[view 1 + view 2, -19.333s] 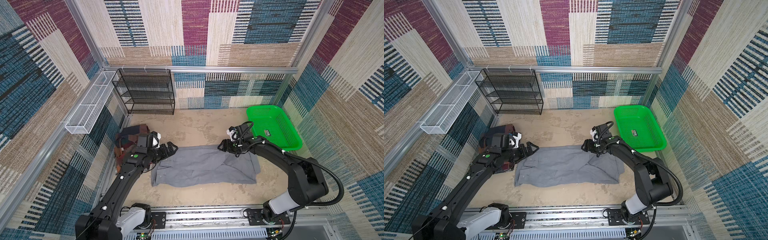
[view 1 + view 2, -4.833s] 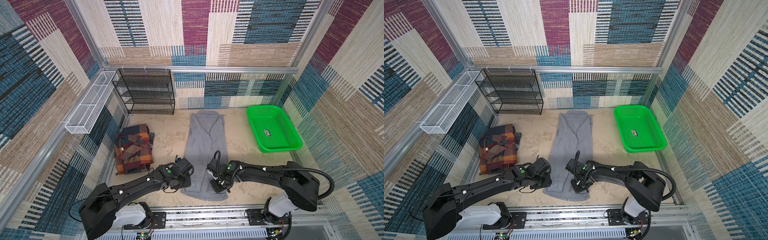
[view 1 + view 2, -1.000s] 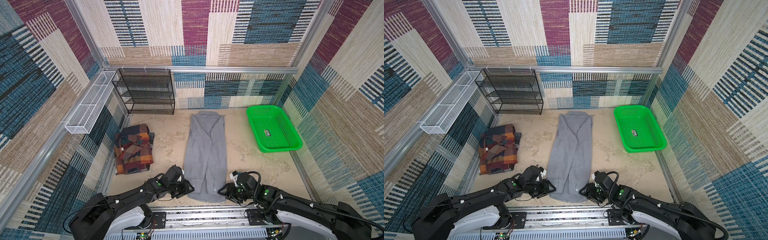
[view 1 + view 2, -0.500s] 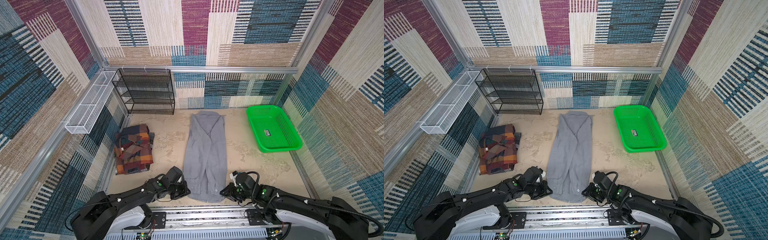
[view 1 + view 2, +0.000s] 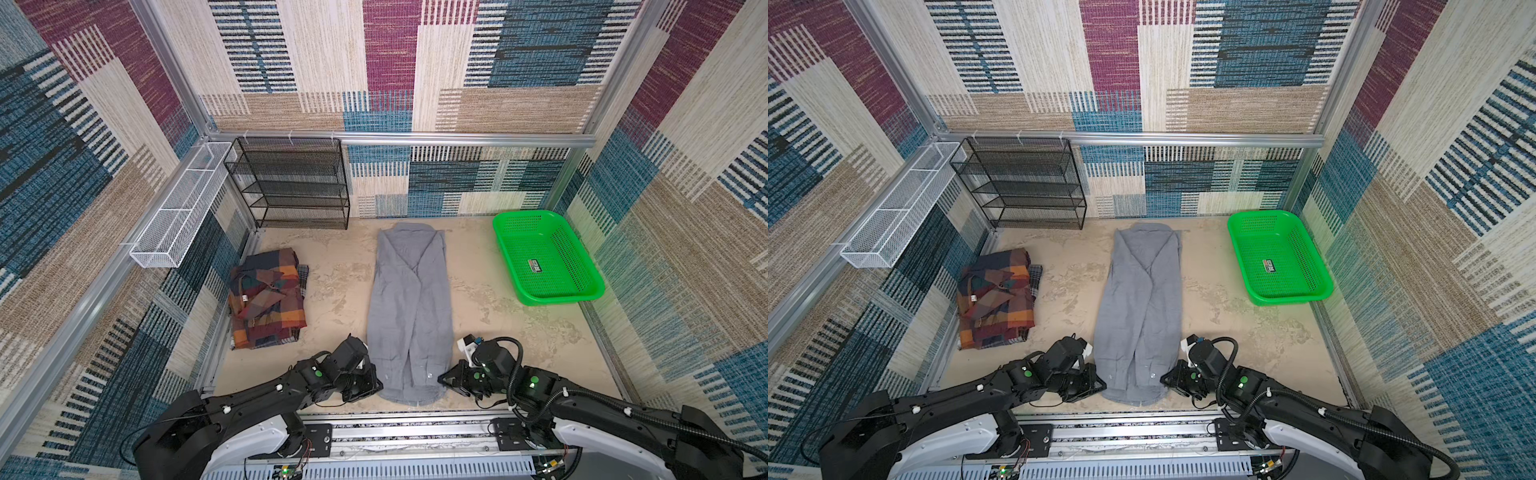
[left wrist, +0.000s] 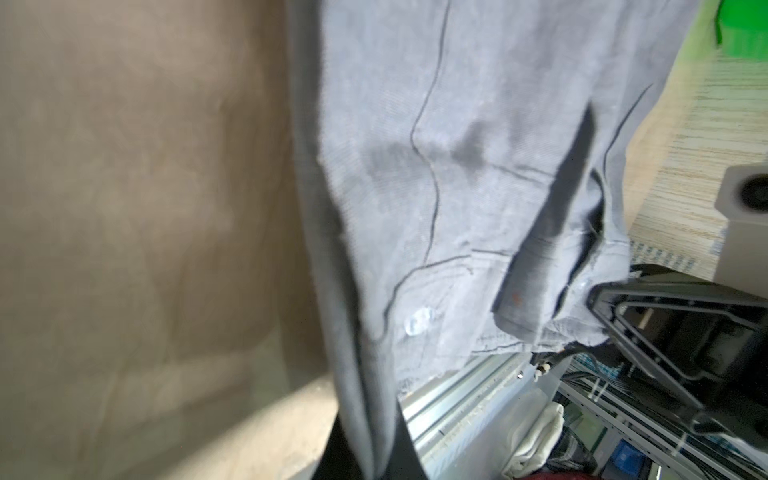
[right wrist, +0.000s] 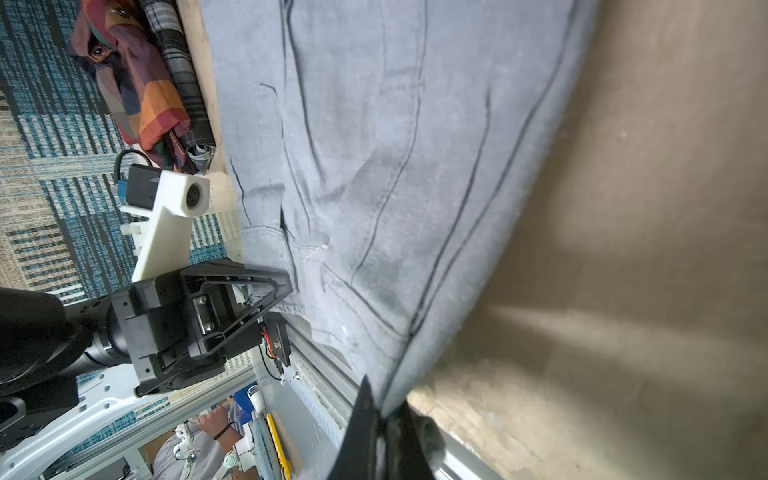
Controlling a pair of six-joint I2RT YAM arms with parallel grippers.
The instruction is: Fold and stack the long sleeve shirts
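plaid shirt (image 5: 266, 303): folded, on the floor at left, beside the wall.
left gripper (image 5: 379, 384): jaws closed, pinching the near-left hem corner of the gray shirt.
gray shirt (image 5: 409, 307): long narrow strip at centre, collar far, hem near.
right gripper (image 5: 441, 379): jaws closed, pinching the near-right hem corner.
green basket (image 5: 557, 297): far right, apart from the shirt.

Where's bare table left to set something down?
Bare: between plaid shirt and gray shirt; between gray shirt and green basket. Crowded: the near edge, where left gripper and right gripper pinch the gray hem.
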